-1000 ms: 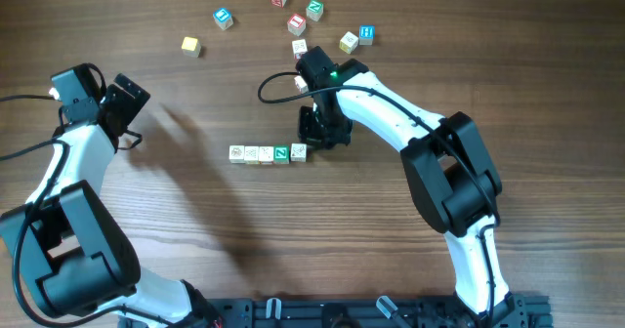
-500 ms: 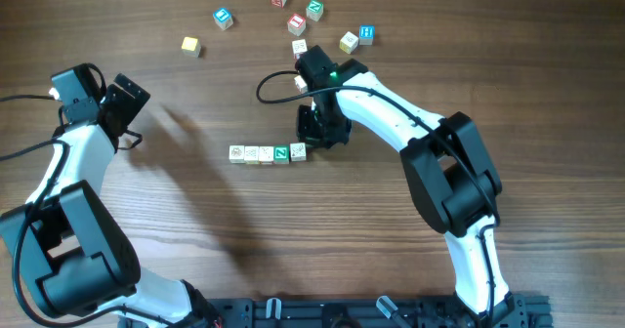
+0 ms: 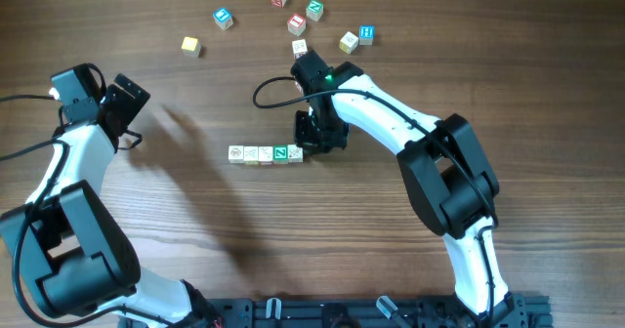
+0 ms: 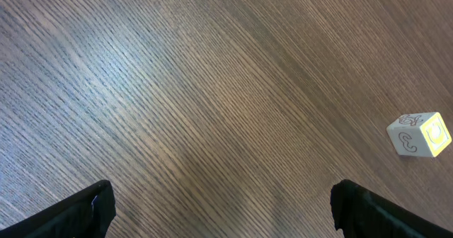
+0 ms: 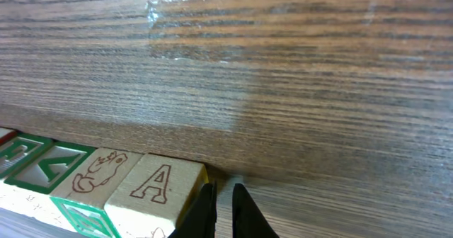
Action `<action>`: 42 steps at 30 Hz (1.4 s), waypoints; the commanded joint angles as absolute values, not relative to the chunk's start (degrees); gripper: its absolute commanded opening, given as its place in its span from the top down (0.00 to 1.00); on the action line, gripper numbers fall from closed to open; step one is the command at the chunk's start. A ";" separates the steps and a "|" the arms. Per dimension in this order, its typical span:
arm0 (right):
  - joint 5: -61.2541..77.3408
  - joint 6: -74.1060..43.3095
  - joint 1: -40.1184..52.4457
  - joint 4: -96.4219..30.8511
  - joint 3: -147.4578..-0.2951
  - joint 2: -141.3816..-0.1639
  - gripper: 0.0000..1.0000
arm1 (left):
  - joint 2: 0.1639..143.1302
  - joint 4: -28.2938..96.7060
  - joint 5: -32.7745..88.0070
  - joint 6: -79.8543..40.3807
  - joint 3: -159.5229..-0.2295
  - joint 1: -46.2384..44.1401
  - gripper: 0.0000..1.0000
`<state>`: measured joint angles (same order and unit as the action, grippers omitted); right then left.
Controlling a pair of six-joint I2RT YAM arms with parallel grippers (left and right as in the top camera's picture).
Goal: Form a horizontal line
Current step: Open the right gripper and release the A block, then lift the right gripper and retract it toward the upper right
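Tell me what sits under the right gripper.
The right end of the cube row reaches under the right gripper. The wrist view shows the end cube, lettered A, beside the fingers. Overhead the gripper covers part of that cube.

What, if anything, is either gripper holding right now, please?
Nothing. The left gripper is open and empty; the right gripper is shut beside the A cube.

Loose letter cubes (image 3: 297, 23) scattered on wooden table (image 3: 195, 221), a yellow-faced cube (image 3: 190, 45) off alone.
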<state>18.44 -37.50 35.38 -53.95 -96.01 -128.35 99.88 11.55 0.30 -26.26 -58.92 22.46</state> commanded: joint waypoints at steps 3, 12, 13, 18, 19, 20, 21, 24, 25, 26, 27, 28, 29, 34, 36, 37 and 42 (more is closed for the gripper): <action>19.35 -38.17 35.66 -54.04 -95.88 -129.56 0.87 | 100.29 11.40 -0.08 -26.17 -59.42 22.68 0.00; 7.79 -38.22 35.66 -53.78 -95.88 -129.56 0.84 | 100.29 11.40 -0.08 -26.17 -59.42 22.68 0.00; 6.09 -39.11 35.66 -53.58 -95.88 -129.56 0.84 | 100.29 11.40 -0.08 -26.17 -59.42 22.68 0.00; 5.10 -39.20 35.66 -53.41 -95.88 -129.56 0.85 | 100.29 11.40 -0.08 -26.17 -59.42 22.68 0.00; 5.08 -39.18 35.66 -53.41 -95.88 -129.56 0.85 | 100.29 11.40 -0.08 -26.17 -59.42 22.68 0.00; 5.06 -39.18 35.66 -53.43 -95.88 -129.56 0.90 | 100.29 11.40 -0.08 -26.17 -59.42 22.68 0.00; 4.58 -39.09 35.64 -53.47 -95.88 -129.56 0.96 | 100.29 11.40 -0.10 -26.17 -59.42 22.68 0.00; 2.55 -38.72 34.85 -54.30 -96.03 -128.79 0.96 | 100.29 11.40 -0.08 -26.17 -59.42 22.68 0.00; 2.52 -37.85 33.87 -54.70 -96.12 -127.61 0.96 | 100.29 11.40 -0.08 -26.17 -59.42 22.68 0.00; 2.35 -36.86 32.60 -54.81 -96.12 -125.91 0.96 | 100.29 11.40 -0.10 -26.17 -59.42 22.68 0.00; 2.33 -35.83 31.09 -54.89 -96.12 -124.09 0.96 | 100.29 11.40 -0.08 -26.17 -59.42 22.68 0.00; 2.33 -35.75 29.52 -55.16 -96.12 -122.65 0.96 | 100.29 11.40 -0.08 -26.17 -59.42 22.68 0.00; 2.35 -35.79 26.57 -55.57 -96.12 -120.99 0.94 | 100.29 11.40 -0.10 -26.17 -59.42 22.68 0.00; -1.54 -28.99 20.38 -55.55 -96.07 -120.92 0.00 | 100.29 11.40 -0.08 -26.17 -59.42 22.68 0.00; -5.15 -23.31 18.35 -55.53 -96.07 -120.92 0.00 | 100.29 11.40 -0.08 -26.17 -59.42 22.68 0.00; -5.13 -22.33 17.96 -55.46 -96.07 -120.92 0.00 | 100.29 11.40 -0.08 -26.17 -59.42 22.68 0.00; -5.13 -22.50 17.65 -47.75 -96.07 -120.92 0.00 | 100.29 11.40 -0.08 -26.17 -59.42 22.68 0.00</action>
<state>-3.55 -24.12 17.56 -51.00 -95.98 -121.58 99.88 11.55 0.30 -26.26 -58.92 22.46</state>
